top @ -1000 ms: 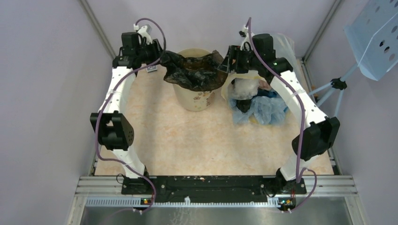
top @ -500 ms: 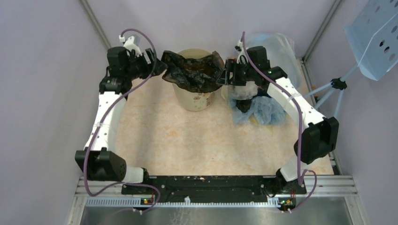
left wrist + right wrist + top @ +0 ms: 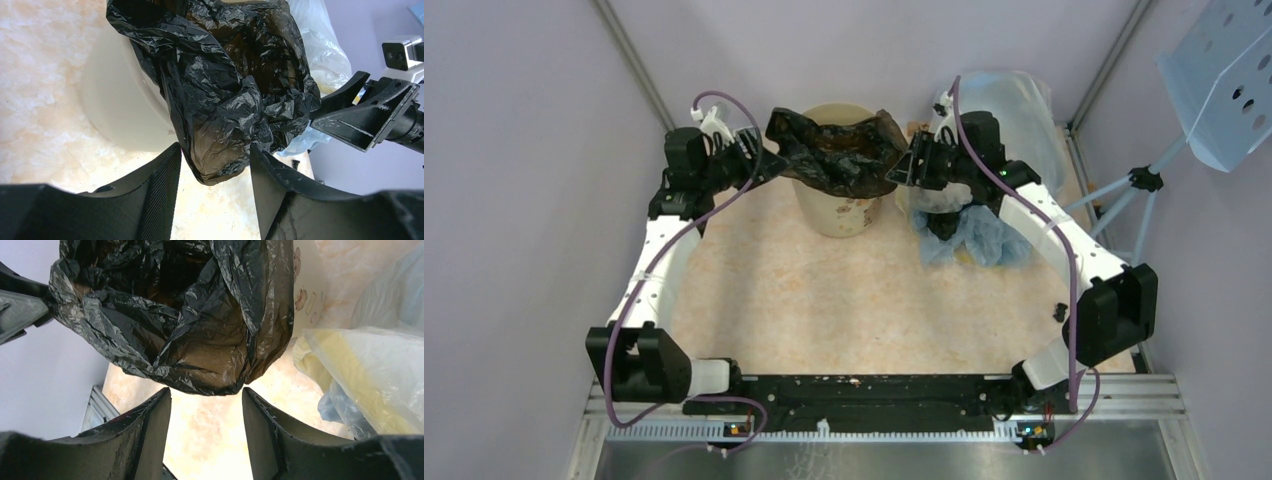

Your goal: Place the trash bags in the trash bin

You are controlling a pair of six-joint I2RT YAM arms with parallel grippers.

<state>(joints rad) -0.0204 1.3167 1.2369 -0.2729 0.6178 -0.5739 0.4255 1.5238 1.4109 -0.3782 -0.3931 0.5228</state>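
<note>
– Trash bin [image 3: 839, 215] is sitting near the far edge of the table [image 3: 824, 310], roughly midway across, with a big translucent sack [image 3: 1014, 95] slumping in the far right corner. So what's the dark thing on top doing?

– That's the black trash bag [image 3: 839, 160]. It's lying spread over the bin's mouth, sagging inside at the middle and flopping over the rim on both sides. I'm reading that as being lined up to get pushed down, not properly in yet. A pile of crumpled blue bags [image 3: 989, 235] is waiting just right of the bin.

– And the arms?

– They're flanking the bin, one at each side of the bag, which makes sense for a floppy sheet. The left gripper [image 3: 215, 152] is standing half parted, with a crumpled lobe of bag hanging between its fingers. Table is showing beside the lobe, so I'm not calling it a pinch. The right gripper [image 3: 205, 392] is parted about the same, the bag's hem just reaching its tips and bare table showing through the gap.
</note>
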